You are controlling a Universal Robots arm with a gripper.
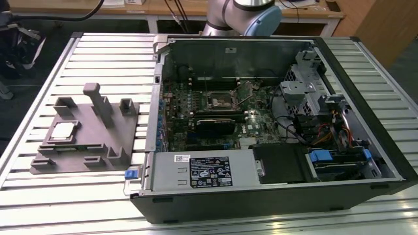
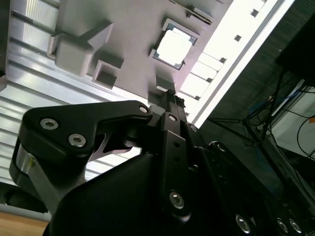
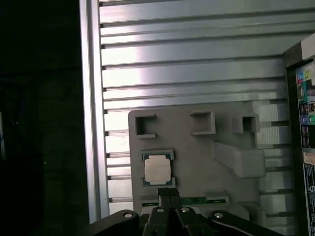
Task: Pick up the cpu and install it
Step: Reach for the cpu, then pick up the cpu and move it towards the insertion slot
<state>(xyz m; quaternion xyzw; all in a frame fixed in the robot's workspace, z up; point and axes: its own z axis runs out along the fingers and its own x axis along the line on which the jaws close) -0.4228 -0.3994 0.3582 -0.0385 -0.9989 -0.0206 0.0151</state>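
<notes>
One small chip is your target: the cpu (image 1: 63,131) lies flat, silvery face up, in a square recess of the grey fixture (image 1: 98,144). The fixture sits on the slatted desk (image 1: 98,58) toward the exterior view's left edge, just beside the open computer case (image 1: 261,205). That recess is likely there to keep the chip square and in a known spot for a pick from above. The case lies on its side with the board facing up, probably so the dark socket (image 1: 219,101) in the middle of the board can be reached from overhead. The socket is well apart from the cpu. In the first wrist view your tool (image 3: 167,193) hangs above the fixture with its fingertips drawn together and nothing between them. It points at the fixture's edge near the cpu's recess. You have not lifted anything yet; the chip sits untouched in its seat.
</notes>
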